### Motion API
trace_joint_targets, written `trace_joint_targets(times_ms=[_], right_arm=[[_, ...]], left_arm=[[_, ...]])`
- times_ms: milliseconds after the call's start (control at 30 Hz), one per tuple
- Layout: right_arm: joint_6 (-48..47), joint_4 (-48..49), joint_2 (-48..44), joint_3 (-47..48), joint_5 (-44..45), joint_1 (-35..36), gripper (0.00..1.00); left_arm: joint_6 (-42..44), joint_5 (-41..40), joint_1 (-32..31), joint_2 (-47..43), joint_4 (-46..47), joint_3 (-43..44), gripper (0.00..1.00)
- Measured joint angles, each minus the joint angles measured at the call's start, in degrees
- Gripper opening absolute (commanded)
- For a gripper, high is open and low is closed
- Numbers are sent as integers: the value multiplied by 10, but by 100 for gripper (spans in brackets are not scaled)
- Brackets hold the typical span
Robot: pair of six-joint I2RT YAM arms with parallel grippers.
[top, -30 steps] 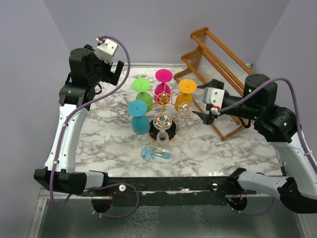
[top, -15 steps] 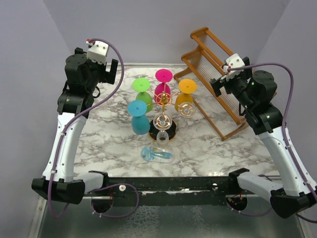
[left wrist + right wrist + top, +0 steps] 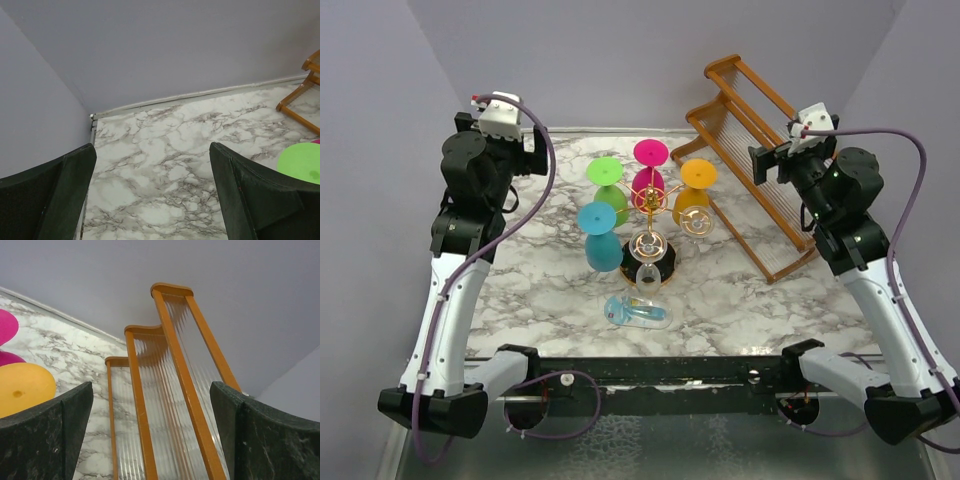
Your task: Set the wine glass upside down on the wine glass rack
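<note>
— Where was your left pincer at that moment?
— My left gripper (image 3: 152, 147) was lifted over the far left corner of the marble table (image 3: 150, 210). Its fingers were wide apart and nothing was between them.
— And the glass?
— The clear wine glass (image 3: 695, 222) stood upside down on the right side of the wine glass rack (image 3: 648, 205), just beside the orange glass (image 3: 698, 175). A bluish glass (image 3: 638, 312) lay on its side in front of the rack.
— And the right pincer?
— My right gripper (image 3: 151, 385) was spread too, and empty. It was high up and faced the wooden rack (image 3: 175, 365).
</note>
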Motion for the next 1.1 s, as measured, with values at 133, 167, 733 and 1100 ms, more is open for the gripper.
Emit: trace_joint_targets(times_ms=[133,167,733,1100], right_arm=[[-2,-5,-6,4,2,0,100],[-5,-8,-7,10,4,0,100],[2,-91,-91,42,37,0,100],[2,-92,-129,-24,35,-27,100]], left_arm=[[-10,0,0,-15,-1,-8,99],[-11,0,0,-19,-1,-9,99],[-21,6,31,-92,-4,-72,99],[-28,11,46,-128,-5,-122,99]])
